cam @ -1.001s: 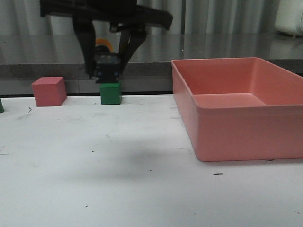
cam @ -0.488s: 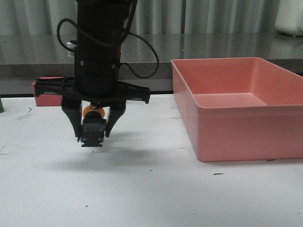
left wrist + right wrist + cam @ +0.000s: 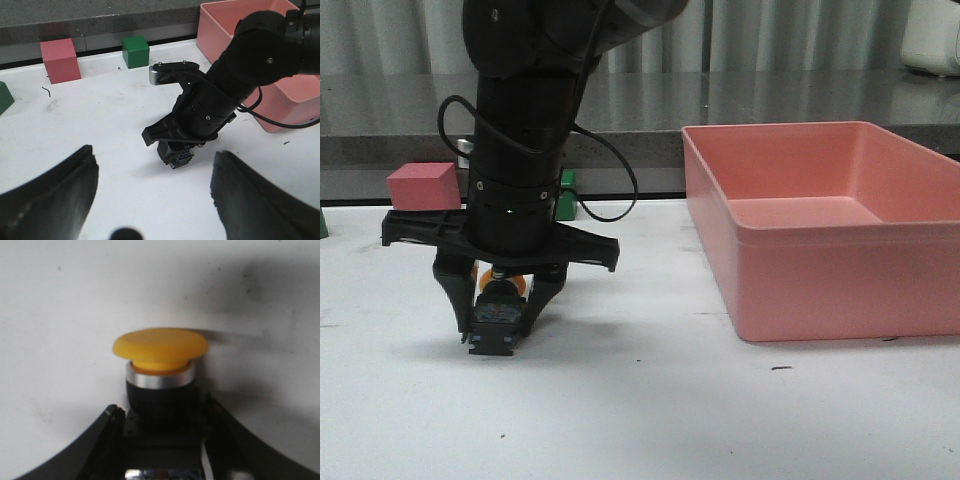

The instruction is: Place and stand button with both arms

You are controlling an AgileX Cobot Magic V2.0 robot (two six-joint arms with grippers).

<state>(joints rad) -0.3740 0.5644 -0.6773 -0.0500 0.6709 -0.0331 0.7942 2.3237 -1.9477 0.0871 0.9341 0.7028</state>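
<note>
Button [image 3: 498, 312] in the grip of the right pincer [image 3: 496, 325], low over the white tabletop [image 3: 650, 410] left of centre. One button is in view, its yellow cap [image 3: 160, 349] above a silver ring and black collar, its black base wedged between the two black fingers [image 3: 107, 437] that clamp its sides. From the front, the base with its blue contacts points down and faces the camera, at or just above the surface; contact with the tabletop cannot be made out.

Two arms are at work. The right arm [image 3: 525, 130] reaches down steeply from above. The left pincer [image 3: 150, 195] hovers nearer the robot, its two dark fingers [image 3: 50, 195] spread wide apart with nothing between them.

One pink cube [image 3: 423, 188] and one green cube [image 3: 135, 51] sit at the far edge of the tabletop, behind the arm. A second green object [image 3: 4, 97] shows partly at the far left. One empty pink bin [image 3: 840, 235] stands to the right, well apart from the button.

No brand, label or writing can be read anywhere.
</note>
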